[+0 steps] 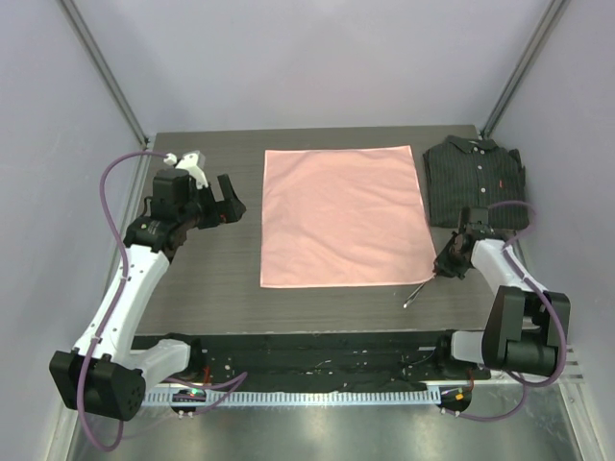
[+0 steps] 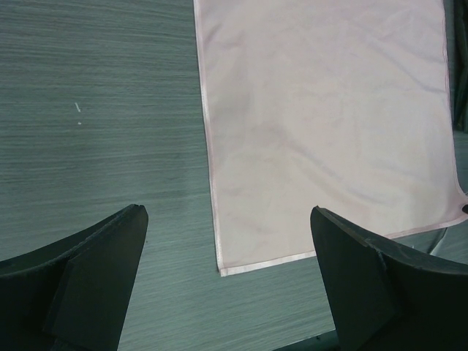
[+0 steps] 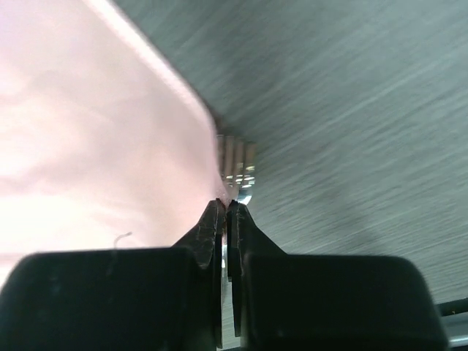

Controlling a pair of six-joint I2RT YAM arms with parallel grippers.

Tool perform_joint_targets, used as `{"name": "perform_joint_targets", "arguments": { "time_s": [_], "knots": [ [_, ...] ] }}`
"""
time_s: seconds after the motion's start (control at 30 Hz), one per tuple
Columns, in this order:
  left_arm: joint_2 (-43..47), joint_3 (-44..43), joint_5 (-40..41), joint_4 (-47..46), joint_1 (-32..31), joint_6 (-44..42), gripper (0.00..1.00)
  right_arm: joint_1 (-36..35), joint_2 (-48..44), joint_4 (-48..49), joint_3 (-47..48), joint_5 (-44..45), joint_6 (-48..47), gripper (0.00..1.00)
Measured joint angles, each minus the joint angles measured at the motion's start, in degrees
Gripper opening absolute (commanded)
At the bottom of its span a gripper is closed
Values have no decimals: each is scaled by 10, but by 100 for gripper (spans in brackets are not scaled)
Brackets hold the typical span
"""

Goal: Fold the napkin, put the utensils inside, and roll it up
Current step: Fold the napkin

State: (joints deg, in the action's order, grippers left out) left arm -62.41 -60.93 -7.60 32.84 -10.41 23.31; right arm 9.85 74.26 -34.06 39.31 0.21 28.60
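Dark table (image 1: 221, 288) carries napkin (image 1: 341, 216) flat at centre, right gripper (image 3: 225, 208) pinching its near right corner beside fork (image 1: 416, 293), probably to start folding; left gripper (image 1: 229, 204) spread, idle at left.

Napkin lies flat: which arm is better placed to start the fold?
Right: the right pincer is shut at the napkin's near right corner, beside the fork. The left pincer hangs open over the table, off the napkin's left edge.

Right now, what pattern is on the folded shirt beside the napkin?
The shirt is dark with thin pale pinstripes, clearest in the top external view.
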Motion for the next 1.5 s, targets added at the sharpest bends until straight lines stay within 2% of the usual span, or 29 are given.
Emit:
{"name": "perform_joint_targets", "arguments": {
  "time_s": [0.17, 0.27, 0.47, 0.63, 0.93, 1.13, 1.5],
  "knots": [
    [0, 0, -1, 0, 0, 0, 100, -81, 5, 9, 50, -2, 5, 1],
    [0, 2, -1, -1, 0, 0, 100, -138, 48, 38, 105, -4, 18, 1],
    [-2, 11, 0, -3, 0, -1, 100, -239, 241, 107, 266, -15, 44, 1],
    [-14, 11, 7, -3, 0, -7, 100, -290, 397, 135, 422, -31, 63, 1],
    [-34, 12, 20, -3, 0, -14, 100, -326, 574, 205, 657, -65, 118, 1],
    [-45, 12, 25, -1, 0, -17, 100, -337, 690, 294, 785, -89, 182, 1],
    [-68, 12, 26, 0, 0, -23, 100, -362, 814, 463, 891, -100, 282, 1]
  ]
}}
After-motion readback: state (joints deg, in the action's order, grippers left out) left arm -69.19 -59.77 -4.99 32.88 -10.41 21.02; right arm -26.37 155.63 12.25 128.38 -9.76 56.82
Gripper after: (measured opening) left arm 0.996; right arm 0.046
